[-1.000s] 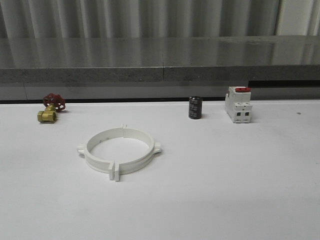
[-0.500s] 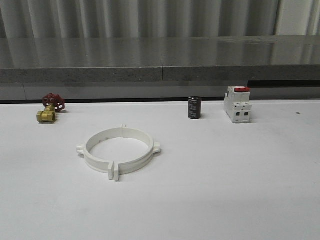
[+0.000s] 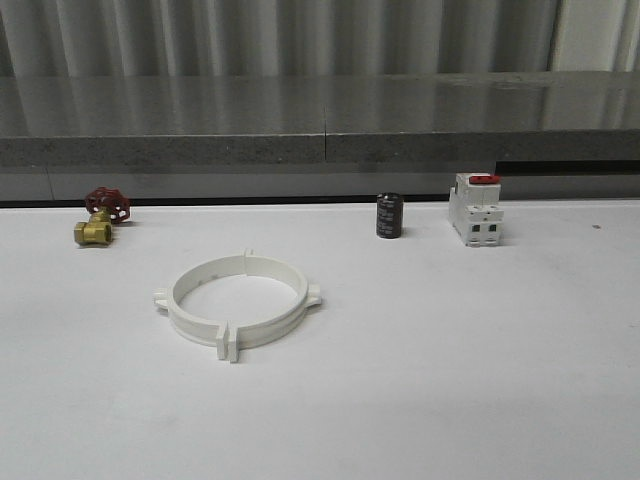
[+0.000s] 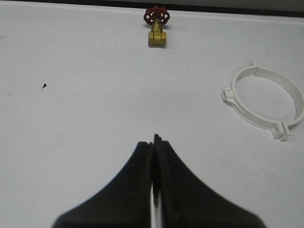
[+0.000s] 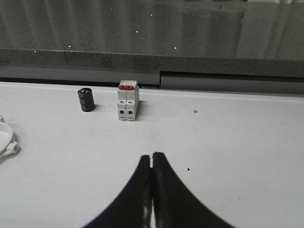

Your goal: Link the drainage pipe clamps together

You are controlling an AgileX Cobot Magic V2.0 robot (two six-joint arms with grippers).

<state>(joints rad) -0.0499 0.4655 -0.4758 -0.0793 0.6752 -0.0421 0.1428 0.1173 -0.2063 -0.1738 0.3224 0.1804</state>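
Two drainage pipe clamps [image 3: 237,303] lie joined as one white ring on the white table [image 3: 450,350], left of centre, their end tabs meeting at the near and far sides. A brass valve [image 3: 100,218] with a red handwheel sits at the far left; a black cylinder [image 3: 389,216] stands near a white breaker [image 3: 476,208] with a red switch. No lettering is legible. The left gripper [image 4: 153,140] and right gripper [image 5: 152,156] hang above bare table, fingers pressed together, holding nothing

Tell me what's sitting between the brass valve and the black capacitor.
Nothing: the front view shows bare table between valve and capacitor; the clamp ring lies nearer.
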